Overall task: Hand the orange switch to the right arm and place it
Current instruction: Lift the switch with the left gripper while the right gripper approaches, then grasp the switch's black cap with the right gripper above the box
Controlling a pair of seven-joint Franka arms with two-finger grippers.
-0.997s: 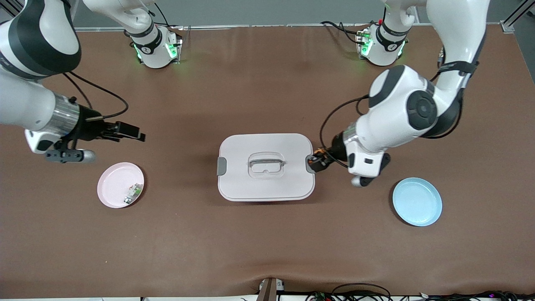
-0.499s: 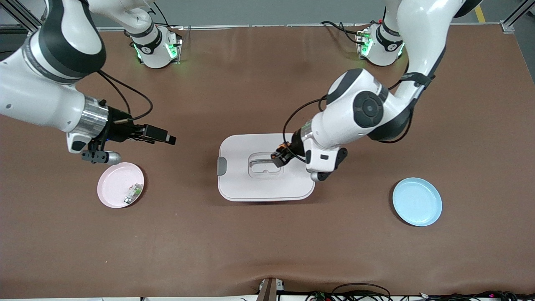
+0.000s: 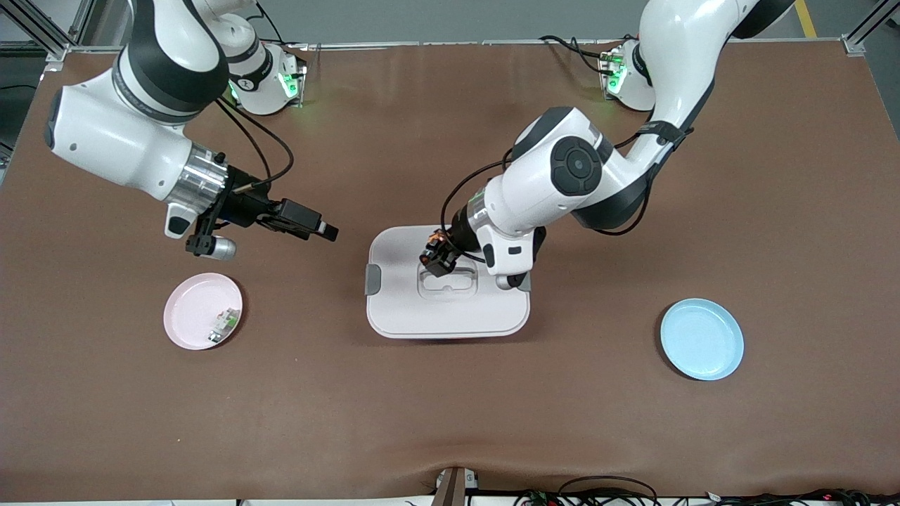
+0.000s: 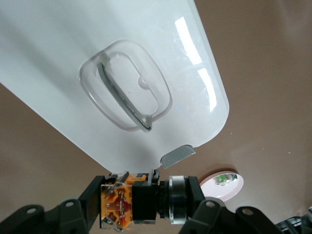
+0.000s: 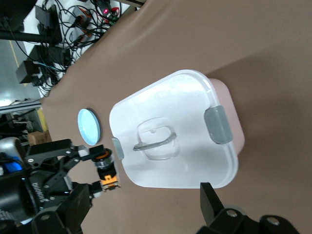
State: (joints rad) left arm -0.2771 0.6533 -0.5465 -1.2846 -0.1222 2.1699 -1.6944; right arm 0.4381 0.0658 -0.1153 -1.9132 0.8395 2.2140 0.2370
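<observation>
The left gripper [image 3: 437, 258], jaws clamped on the orange switch [image 4: 141, 199], hangs over the lidded box [image 3: 394, 309], while the right gripper [image 3: 325, 230], jaws open, hovers over bare bench [image 3: 450, 407] near the box's edge.

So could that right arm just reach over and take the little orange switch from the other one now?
Probably yes. The left gripper holds the orange switch up over the white lidded box, and the right gripper hangs open nearby, with nothing between them.
</observation>
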